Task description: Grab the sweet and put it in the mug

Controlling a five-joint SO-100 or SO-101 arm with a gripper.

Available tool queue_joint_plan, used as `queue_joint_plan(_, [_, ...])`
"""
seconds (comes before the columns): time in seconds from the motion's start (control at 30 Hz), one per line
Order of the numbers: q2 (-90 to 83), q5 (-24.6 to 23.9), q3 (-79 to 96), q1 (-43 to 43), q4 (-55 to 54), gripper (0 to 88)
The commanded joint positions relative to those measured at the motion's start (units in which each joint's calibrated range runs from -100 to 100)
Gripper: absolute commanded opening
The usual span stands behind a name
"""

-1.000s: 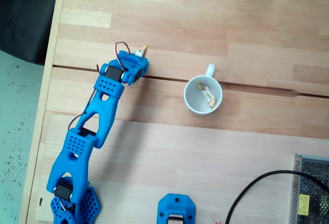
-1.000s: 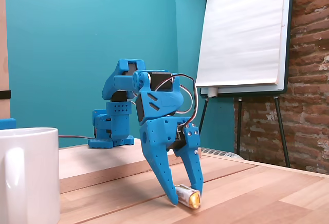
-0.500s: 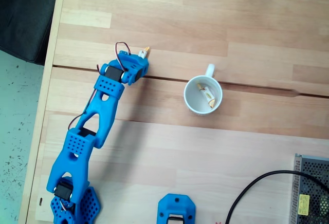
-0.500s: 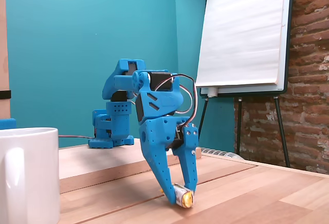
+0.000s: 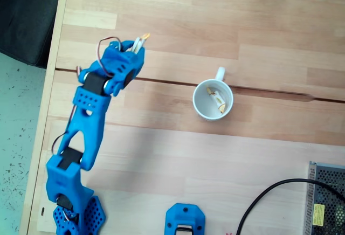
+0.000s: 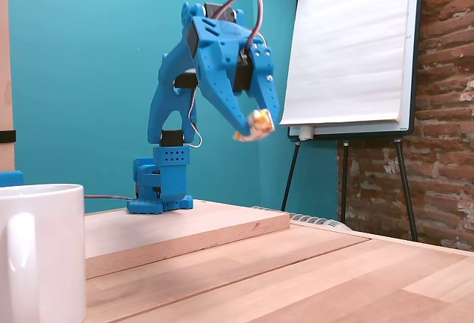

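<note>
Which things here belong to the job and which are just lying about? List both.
Part of the job:
- the sweet, held aloft in the pincer
- the mug

Lying about:
- a second wrapped sweet inside the mug
- black cable
- metal mesh box
- flipchart easel
- a blue printed part at the table's near edge

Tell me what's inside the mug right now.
In the fixed view from above, the mug holds one wrapped sweet lying on its white bottom. In the side-on fixed view the mug's wall hides the inside.
</note>
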Motion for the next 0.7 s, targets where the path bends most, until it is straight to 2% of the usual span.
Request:
queue_joint_plan(0.0, [-10.8,-0.1,3.3,1.9,2.1,3.8])
queue_joint_plan(0.43, [-12.5,0.0,5.5,22.9,2.1,3.8])
queue_joint_plan(0.67, [-11.6,0.0,5.4,26.1,2.0,3.8])
